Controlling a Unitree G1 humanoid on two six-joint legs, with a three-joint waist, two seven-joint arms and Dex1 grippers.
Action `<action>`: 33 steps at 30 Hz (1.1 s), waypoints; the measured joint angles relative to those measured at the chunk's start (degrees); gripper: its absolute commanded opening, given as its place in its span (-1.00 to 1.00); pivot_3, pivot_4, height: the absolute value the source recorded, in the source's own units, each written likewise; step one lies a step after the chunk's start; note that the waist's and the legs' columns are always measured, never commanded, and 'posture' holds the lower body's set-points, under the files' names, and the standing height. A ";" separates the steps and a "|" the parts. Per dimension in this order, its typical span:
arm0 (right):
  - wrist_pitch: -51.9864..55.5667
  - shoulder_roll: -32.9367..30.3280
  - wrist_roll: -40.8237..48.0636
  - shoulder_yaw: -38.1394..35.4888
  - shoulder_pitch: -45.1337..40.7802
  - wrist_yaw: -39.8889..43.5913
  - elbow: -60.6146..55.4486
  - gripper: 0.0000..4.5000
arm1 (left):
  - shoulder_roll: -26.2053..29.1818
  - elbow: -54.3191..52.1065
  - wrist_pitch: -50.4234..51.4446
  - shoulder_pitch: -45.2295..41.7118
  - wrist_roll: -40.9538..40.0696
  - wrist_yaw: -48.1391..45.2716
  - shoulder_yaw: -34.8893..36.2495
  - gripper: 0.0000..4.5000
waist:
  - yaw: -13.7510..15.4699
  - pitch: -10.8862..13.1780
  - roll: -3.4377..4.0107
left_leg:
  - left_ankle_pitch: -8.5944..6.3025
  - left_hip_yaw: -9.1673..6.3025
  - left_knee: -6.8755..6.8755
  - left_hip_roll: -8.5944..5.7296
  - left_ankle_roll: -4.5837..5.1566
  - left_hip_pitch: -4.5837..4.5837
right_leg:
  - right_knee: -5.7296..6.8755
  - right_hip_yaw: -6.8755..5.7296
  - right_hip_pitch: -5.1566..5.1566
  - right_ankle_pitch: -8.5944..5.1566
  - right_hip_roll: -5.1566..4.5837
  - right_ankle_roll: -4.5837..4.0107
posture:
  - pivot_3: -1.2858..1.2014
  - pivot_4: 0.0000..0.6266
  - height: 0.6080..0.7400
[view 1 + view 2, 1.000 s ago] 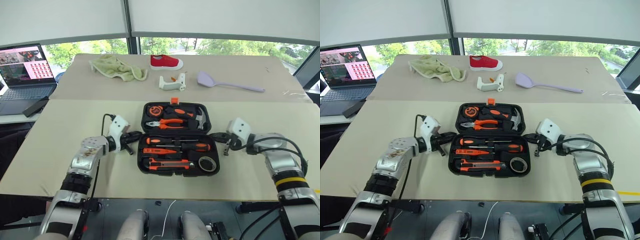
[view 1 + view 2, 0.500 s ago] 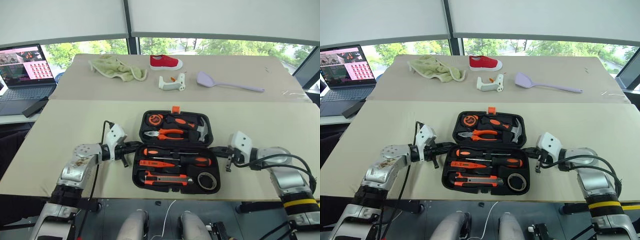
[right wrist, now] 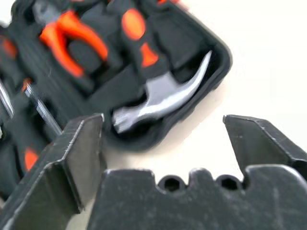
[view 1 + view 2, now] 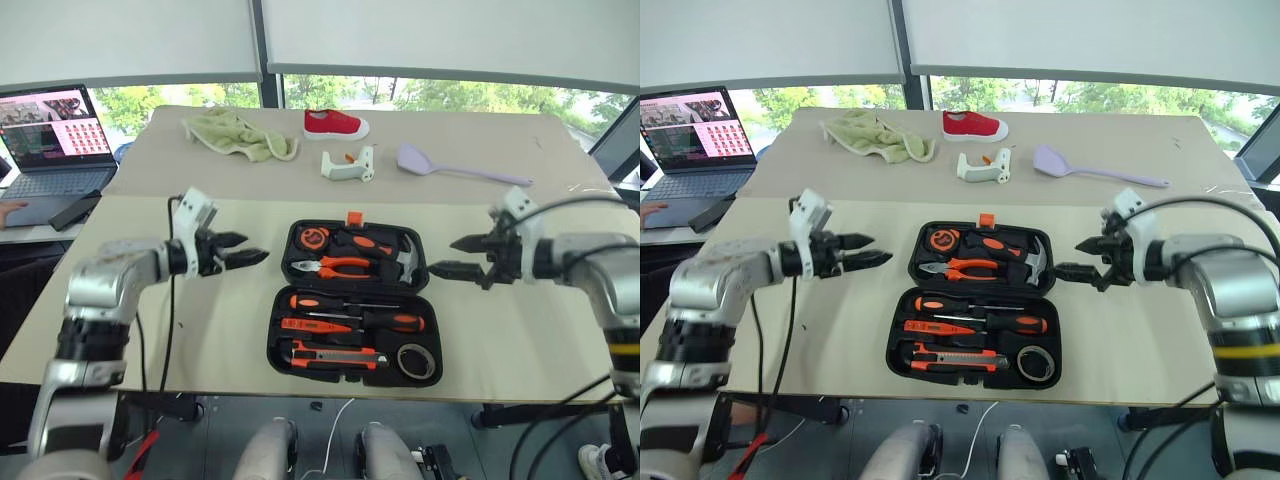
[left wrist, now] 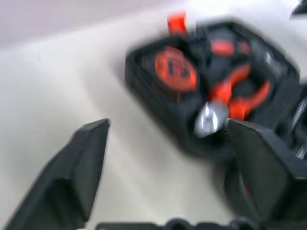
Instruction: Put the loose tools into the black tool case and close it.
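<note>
The black tool case [image 4: 281, 338] lies open flat on the near table, its orange latch [image 4: 353, 217] at the far edge. In the near half rest two black-and-orange screwdrivers [image 4: 372, 321], the orange tester [image 4: 308, 323], the utility knife [image 4: 335, 355] and the grey tape roll [image 4: 412, 360]. Pliers [image 4: 340, 265], a hammer [image 3: 163, 103] and a tape measure [image 5: 175, 72] fill the far half. My left gripper [image 4: 252, 250] hovers open left of the case, pointing at it. My right gripper [image 4: 442, 255] hovers open on the right side, also empty.
On the far table lie a green cloth [image 4: 238, 132], a red shoe [image 4: 335, 123], a white bracket [image 4: 347, 165] and a lilac spatula [image 4: 450, 168]. A laptop [image 4: 45, 140] stands at far left with a dark flat object [image 4: 75, 210] beside it.
Both grippers have risen from table level at the case's sides and gone from shut to open. The case stays open with the tools in it.
</note>
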 measured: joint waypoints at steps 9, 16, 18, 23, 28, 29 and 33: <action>-1.52 7.63 -6.52 4.10 -8.88 -7.19 17.40 0.41 | -7.16 11.49 -2.19 -3.68 5.40 6.48 -3.81 0.81 | -0.34 0.03 -0.05 | 0.04 0.15 0.36 -0.05 -0.05 -0.96 | 0.95 0.05 -1.16 0.02 -0.03 0.01 | 0.03 -0.52 1.00; -2.64 9.30 -6.94 4.44 -9.90 -7.37 18.98 -0.65 | -9.20 13.24 -4.19 -4.46 6.18 7.48 -3.48 0.05 | 0.04 0.03 -0.06 | 0.04 0.13 0.59 -0.13 0.00 -0.98 | 0.89 0.05 -1.07 0.09 -0.09 0.14 | 0.03 -0.52 1.00; -2.25 9.59 -6.96 4.43 -10.08 -7.44 19.16 -0.95 | -9.63 13.23 -4.19 -4.49 6.12 7.28 -3.48 -0.28 | 0.01 0.01 -0.09 | 0.04 0.12 0.60 -0.13 0.00 -0.95 | 0.89 0.05 -1.06 0.10 -0.08 0.14 | 0.03 -0.52 1.00; -0.40 9.77 -6.83 3.10 -10.41 -7.72 20.21 -1.00 | -10.88 13.72 -3.93 -4.49 5.01 7.34 -1.88 -0.94 | 0.20 0.00 -0.10 | 0.06 0.09 0.62 -0.15 0.01 -0.90 | 0.89 0.05 -1.01 0.10 -0.11 0.14 | 0.03 -0.52 1.00; 0.05 9.92 -4.58 -1.24 -7.15 -6.96 16.84 -1.00 | -12.05 13.98 -5.38 -2.73 2.80 7.17 1.71 -1.00 | 0.13 -0.01 -0.11 | 0.06 0.09 0.63 -0.12 0.01 -0.90 | 0.91 0.04 -1.03 0.10 -0.10 0.14 | 0.03 -0.52 1.00; -1.40 9.95 -3.94 -2.35 -5.57 -6.68 15.51 -1.00 | -12.03 13.65 -6.44 -1.90 2.35 6.71 2.31 -1.00 | 0.04 -0.01 -0.12 | 0.05 0.09 0.62 -0.10 0.01 -0.91 | 0.93 0.04 -1.04 0.10 -0.08 0.14 | 0.03 -0.52 1.00; -16.35 11.33 -3.42 -6.14 2.89 -5.92 7.75 -1.00 | -11.98 9.72 -16.74 3.68 1.84 4.31 4.62 -1.00 | -0.67 -0.01 -0.12 | 0.06 0.22 0.54 -0.07 -0.02 -0.92 | 0.95 0.09 -1.28 0.12 -0.10 0.10 | 0.03 -0.52 1.00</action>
